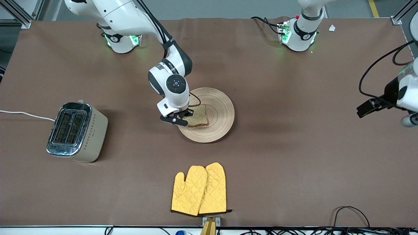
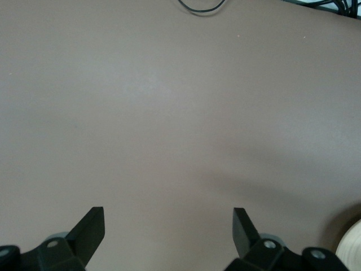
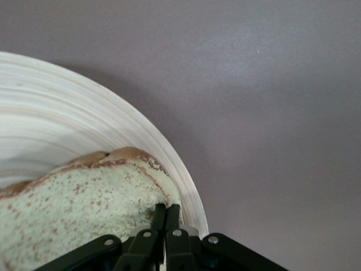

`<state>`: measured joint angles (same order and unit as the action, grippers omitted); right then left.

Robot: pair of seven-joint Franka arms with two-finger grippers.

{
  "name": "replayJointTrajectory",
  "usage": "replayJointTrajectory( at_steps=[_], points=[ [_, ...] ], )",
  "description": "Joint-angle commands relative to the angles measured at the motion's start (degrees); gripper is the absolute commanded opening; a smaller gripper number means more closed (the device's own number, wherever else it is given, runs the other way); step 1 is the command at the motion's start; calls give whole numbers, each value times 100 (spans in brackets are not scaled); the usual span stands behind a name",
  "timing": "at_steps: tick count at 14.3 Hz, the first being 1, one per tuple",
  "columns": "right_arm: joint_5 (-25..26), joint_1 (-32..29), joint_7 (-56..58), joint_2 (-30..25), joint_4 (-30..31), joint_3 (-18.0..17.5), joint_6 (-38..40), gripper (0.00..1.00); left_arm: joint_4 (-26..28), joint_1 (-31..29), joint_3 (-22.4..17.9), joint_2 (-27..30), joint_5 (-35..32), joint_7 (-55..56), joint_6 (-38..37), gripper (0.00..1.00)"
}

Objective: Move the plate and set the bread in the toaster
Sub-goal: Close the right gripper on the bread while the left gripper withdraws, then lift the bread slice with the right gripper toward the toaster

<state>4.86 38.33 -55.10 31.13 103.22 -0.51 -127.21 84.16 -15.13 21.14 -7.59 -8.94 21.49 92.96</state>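
Note:
The light tan wooden plate lies in the middle of the table, and the brown seeded bread rests on it, on the side toward the right arm's end. My right gripper is down at that edge of the slice. In the right wrist view its fingers are pressed together on the bread at its corner, just inside the plate's rim. The cream toaster stands toward the right arm's end, slots up. My left gripper is moving, open, over bare table at the left arm's end.
A pair of yellow oven mitts lies nearer the front camera than the plate. The toaster's white cord runs off the table's edge. Black cables lie along the front edge.

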Motion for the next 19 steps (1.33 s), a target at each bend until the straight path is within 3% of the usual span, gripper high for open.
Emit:
replayJointTrajectory(
  at_steps=[1,3,10,15,19],
  points=[
    [77,113,-256,-378,-82,-10,652,0,258,456,-635,450,295,-215,-207,100],
    [77,139,-247,-607,-82,-10,925,0,399,729,-1014,626,454,-233,-243,100],
    [278,-202,402,-1486,-661,77,2857,0,890,792,-1059,1215,911,-1058,-480,100],
    [1664,-869,1121,-1610,-1671,174,4378,0,953,1099,-1059,1330,938,-1077,-568,100],
    [3378,-1204,1370,-1277,-1919,174,5074,0,892,1065,-1059,1304,938,-1453,-656,100]
  ],
)
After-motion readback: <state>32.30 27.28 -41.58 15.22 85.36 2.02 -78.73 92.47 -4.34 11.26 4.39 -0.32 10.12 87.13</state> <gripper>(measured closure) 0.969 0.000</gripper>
